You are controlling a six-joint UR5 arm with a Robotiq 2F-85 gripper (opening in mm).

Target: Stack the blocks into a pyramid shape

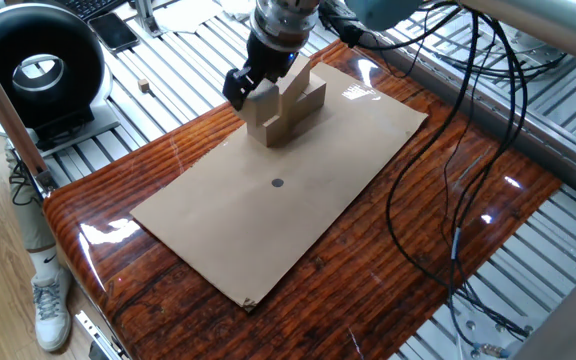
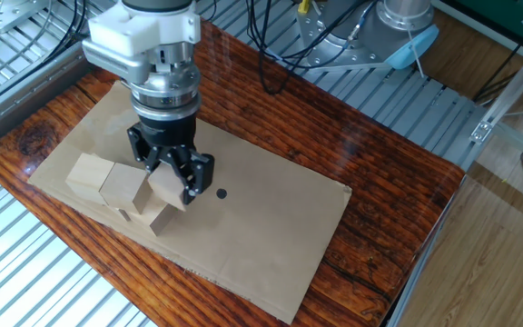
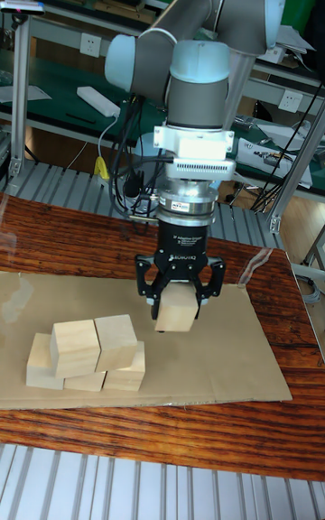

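My gripper [image 3: 177, 301] is shut on one tan block [image 3: 178, 312], which hangs about two blocks' height above the cardboard. In the tall fixed view it sits just right of the stepped pile [image 3: 90, 357], a little higher than the pile's upper row and apart from it. The pile has three blocks at the base and two on top [image 2: 107, 182]. In the other fixed view the gripper [image 2: 167, 178] holds the block [image 2: 169, 191] beside the pile's near end. The gripper [image 1: 249, 90] and its block [image 1: 261, 101] also show in one fixed view, in front of the pile [image 1: 296, 100].
A cardboard sheet [image 1: 298, 210] with a black dot [image 1: 277, 183] covers the glossy wooden table [image 1: 438, 220]. A black round device [image 1: 36, 70] and a tiny wooden cube [image 1: 144, 87] lie off the table at the left. Cables [image 1: 448, 150] hang over the right side.
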